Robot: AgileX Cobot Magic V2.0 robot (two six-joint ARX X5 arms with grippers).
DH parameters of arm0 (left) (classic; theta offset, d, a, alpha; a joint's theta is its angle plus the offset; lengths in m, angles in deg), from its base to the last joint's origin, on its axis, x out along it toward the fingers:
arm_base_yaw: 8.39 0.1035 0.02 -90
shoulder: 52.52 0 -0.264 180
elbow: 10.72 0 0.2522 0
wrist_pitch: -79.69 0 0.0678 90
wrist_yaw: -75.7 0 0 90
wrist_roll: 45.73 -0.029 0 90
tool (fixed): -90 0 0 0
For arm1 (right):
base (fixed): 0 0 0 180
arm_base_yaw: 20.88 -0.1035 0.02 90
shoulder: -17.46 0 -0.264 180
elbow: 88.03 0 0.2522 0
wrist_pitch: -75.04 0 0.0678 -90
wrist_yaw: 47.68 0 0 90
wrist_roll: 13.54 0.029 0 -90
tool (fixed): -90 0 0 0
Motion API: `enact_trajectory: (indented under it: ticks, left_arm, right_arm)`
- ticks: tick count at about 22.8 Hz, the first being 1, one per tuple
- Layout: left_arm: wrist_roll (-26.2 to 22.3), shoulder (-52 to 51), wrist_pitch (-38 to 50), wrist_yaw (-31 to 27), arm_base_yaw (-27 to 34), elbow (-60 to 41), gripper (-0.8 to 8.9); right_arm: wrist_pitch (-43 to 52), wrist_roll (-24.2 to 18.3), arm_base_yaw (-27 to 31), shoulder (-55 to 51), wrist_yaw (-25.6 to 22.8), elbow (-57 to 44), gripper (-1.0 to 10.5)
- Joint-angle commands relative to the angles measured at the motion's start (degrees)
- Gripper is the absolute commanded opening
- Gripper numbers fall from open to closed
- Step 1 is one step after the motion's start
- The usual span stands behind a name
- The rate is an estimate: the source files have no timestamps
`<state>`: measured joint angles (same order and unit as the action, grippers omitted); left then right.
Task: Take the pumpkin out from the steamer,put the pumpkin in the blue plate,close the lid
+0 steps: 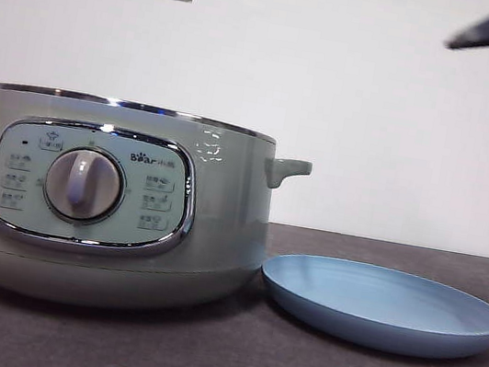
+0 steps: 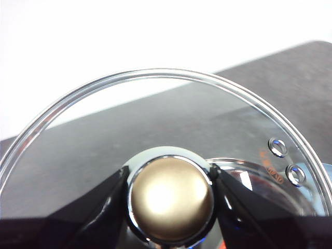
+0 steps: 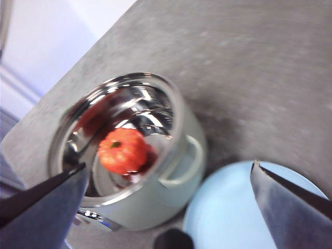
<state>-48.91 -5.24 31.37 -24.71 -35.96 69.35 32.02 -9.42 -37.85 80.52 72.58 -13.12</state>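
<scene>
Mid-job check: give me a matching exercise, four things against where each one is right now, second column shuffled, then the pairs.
Things:
1. pumpkin
2. lid
3. blue plate
4. right tool

Places:
A. gripped at its knob by the left tool, off the pot
B. on the table beside the steamer, nothing on it
C. inside the open steamer
D. open, above the steamer and the plate

Pairs: 1-C, 2-A, 3-B, 4-D
</scene>
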Motion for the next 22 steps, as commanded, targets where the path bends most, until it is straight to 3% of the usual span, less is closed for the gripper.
enact_trajectory:
  ticks: [1,5,8,15,22]
  left_arm:
    - [-0.07,-3.48,-0.44,-5.55,-0.17,0.52,-0.08]
    - [-0.09,-7.17,-4.04,-9.88,-0.17,0.52,-0.08]
    - [-0.07,-9.18,-6.47,-12.52,-0.17,0.52,-0.08]
    - [-0.02,-10.43,-11.23,-15.06,-0.17,0.5,-0.08]
    - [0.17,-10.43,-13.59,-14.95,-0.17,0.52,-0.08]
  right_arm:
    - [-1.29,-1.68,-5.46,5.2,-1.38,5.27,6.7]
    - [-6.91,-4.13,-12.31,13.29,-3.85,14.27,6.7]
    - [-11.28,-7.13,-17.0,19.61,-8.5,21.79,7.3]
    - [-22.49,-12.61,-26.75,37.77,-17.42,41.35,7.3]
    - [-18.71,-17.46,-31.78,49.88,-21.44,43.41,7.2]
